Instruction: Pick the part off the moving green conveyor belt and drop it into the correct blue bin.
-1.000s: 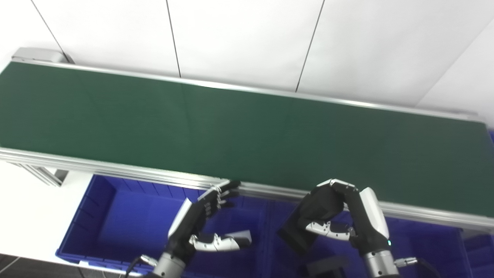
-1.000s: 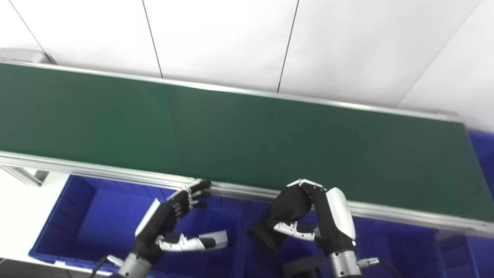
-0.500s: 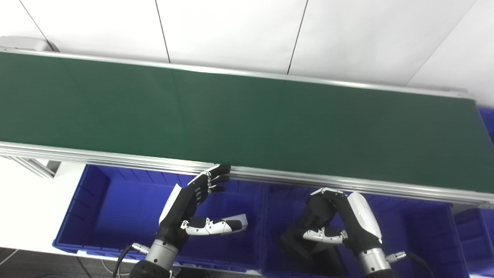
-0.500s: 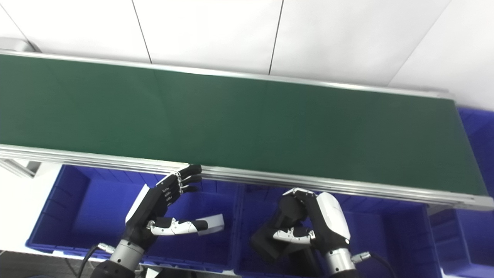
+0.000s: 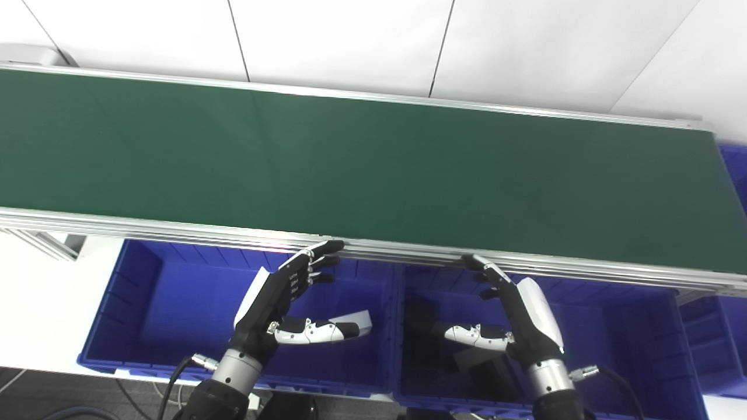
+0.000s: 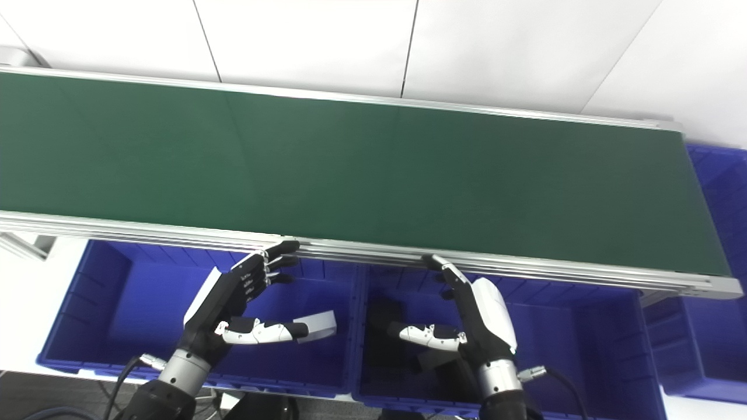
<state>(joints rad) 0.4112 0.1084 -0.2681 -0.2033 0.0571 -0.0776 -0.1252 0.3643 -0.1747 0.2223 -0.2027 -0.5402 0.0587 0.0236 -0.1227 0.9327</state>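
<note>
The green conveyor belt (image 5: 373, 163) runs across the picture with no part on it. My right hand (image 5: 519, 315) is open over the middle blue bin (image 5: 630, 332), fingers stretched toward the belt's near rail and thumb out to the left. Under the thumb, black parts (image 5: 421, 318) lie on the bin floor; how many there are is hard to tell. My left hand (image 5: 286, 303) is open and holds nothing. It hangs over the left blue bin (image 5: 169, 303) with its fingertips near the rail.
The belt's aluminium near rail (image 5: 175, 230) overhangs the back of the bins. A third blue bin (image 5: 715, 344) stands at the right, and another blue bin (image 6: 721, 192) shows beyond the belt's right end. A white panelled wall (image 5: 350, 41) rises behind.
My right hand was shut on a black part and came back from the belt edge over the middle bin. It has opened, and the part lies in the bin. The camera tilted down.
</note>
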